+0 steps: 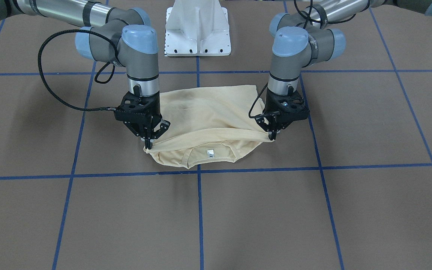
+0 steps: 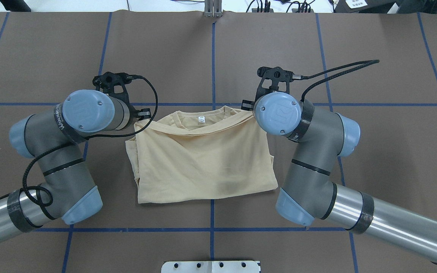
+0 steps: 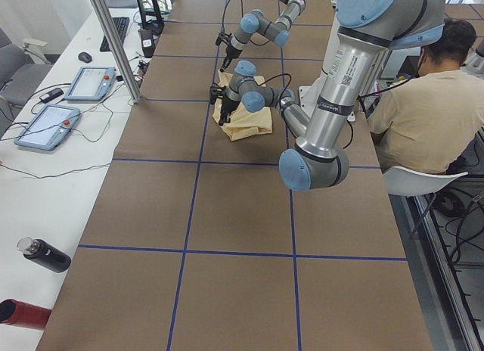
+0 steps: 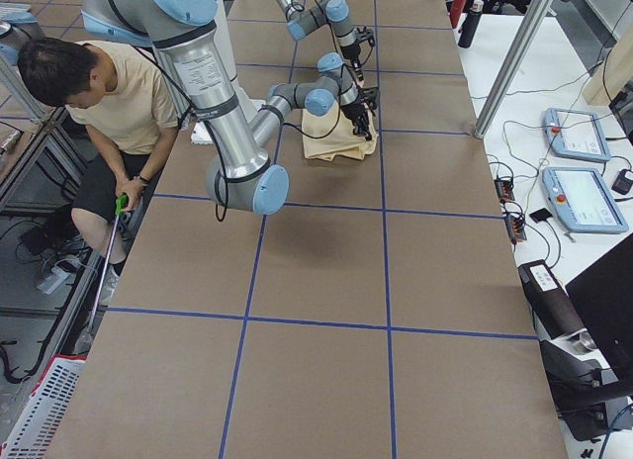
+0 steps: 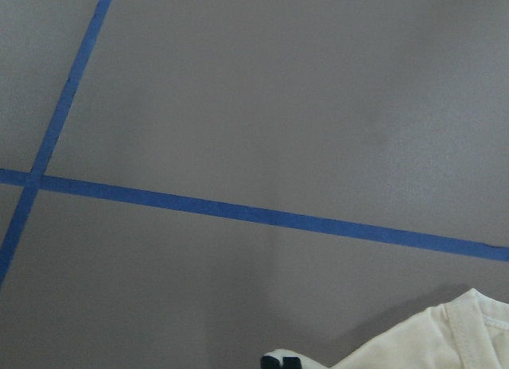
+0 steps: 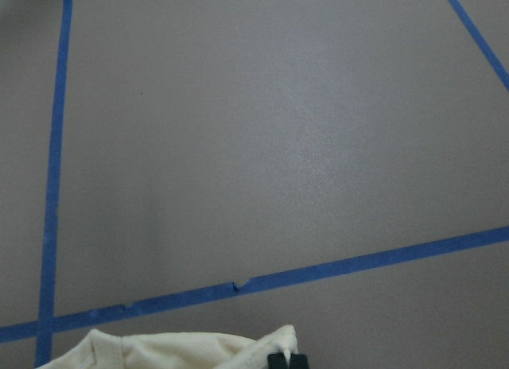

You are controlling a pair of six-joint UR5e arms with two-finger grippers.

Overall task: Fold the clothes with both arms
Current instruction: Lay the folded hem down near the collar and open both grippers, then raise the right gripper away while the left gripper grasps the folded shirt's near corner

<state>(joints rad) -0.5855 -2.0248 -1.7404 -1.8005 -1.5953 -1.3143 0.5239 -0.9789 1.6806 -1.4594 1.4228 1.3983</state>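
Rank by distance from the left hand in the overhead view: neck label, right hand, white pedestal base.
From the left hand, shut on a T-shirt corner:
1. Neck label, just inward at the collar.
2. Right hand, on the opposite corner.
3. White pedestal base, at the bottom edge.

One T-shirt (image 2: 203,167), two arms (image 2: 63,167) (image 2: 317,151), two tools (image 1: 148,143) (image 1: 271,137), one person (image 3: 431,116), two teach pendants (image 3: 91,82) (image 3: 45,125).

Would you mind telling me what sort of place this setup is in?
Probably a robotics lab: a brown table gridded with blue tape, grey touchscreen pendants on a white side bench, and a seated person nearby.
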